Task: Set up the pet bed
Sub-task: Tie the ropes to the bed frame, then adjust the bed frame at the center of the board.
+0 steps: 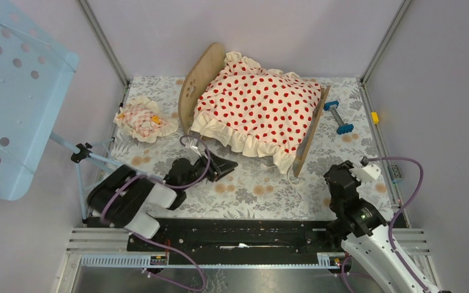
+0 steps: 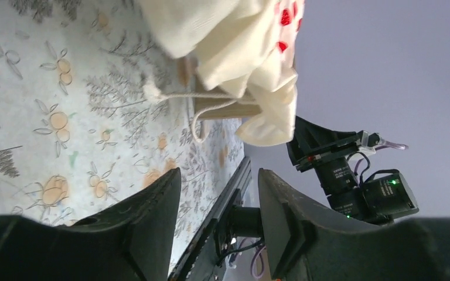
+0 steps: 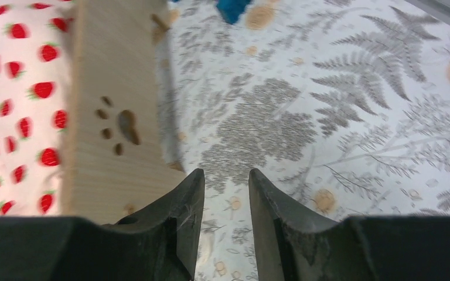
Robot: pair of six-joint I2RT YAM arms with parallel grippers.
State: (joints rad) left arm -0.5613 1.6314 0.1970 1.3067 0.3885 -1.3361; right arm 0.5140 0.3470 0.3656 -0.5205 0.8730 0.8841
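One blanket (image 1: 259,101) over pet bed (image 1: 198,79), left claw (image 2: 220,175) parted, right claw (image 3: 225,172) parted

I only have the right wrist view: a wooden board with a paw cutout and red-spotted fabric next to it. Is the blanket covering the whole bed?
Observer: Yes. From the top camera, the red-dotted blanket covers the pet bed end to end, with its ruffle hanging over the near side.
Operator: Is the pillow on it?
Observer: No. The small pink pillow lies on the floral tablecloth, left of the bed.
Operator: What about the left arm?
Observer: The left gripper is low by the bed's near side, its fingers open and empty.
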